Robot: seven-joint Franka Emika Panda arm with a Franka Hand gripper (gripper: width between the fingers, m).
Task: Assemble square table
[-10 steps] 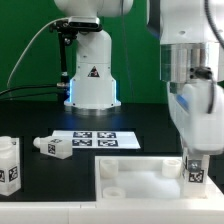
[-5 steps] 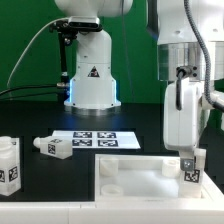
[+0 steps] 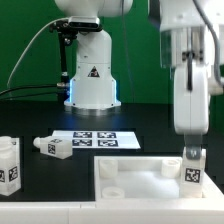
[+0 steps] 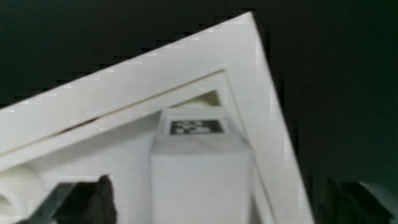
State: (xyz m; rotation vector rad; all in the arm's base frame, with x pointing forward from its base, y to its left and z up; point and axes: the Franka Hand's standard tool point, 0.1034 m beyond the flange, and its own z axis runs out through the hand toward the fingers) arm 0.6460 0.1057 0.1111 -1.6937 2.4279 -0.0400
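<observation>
The square table's white slab (image 3: 140,180) lies at the front, its raised rim and a round socket (image 3: 112,170) showing. My gripper (image 3: 192,153) is open and has let go of a white tagged leg (image 3: 192,172), which stands upright on the slab's corner at the exterior view's right. In the wrist view the leg (image 4: 199,160) runs down between my dark fingers (image 4: 75,200) onto the slab's corner (image 4: 240,60). My gripper (image 4: 214,200) stands straight above that corner. A second leg (image 3: 9,165) stands upright at the exterior view's left. A third leg (image 3: 51,147) lies on its side near it.
The marker board (image 3: 105,140) lies on the black table behind the slab. The white robot base (image 3: 92,75) stands at the back middle, with a cable curving off to the exterior view's left.
My wrist has turned about its vertical axis over the corner. The leg's tag has shifted slightly with it. The leg has stayed at the same corner, and the other legs have not moved.
</observation>
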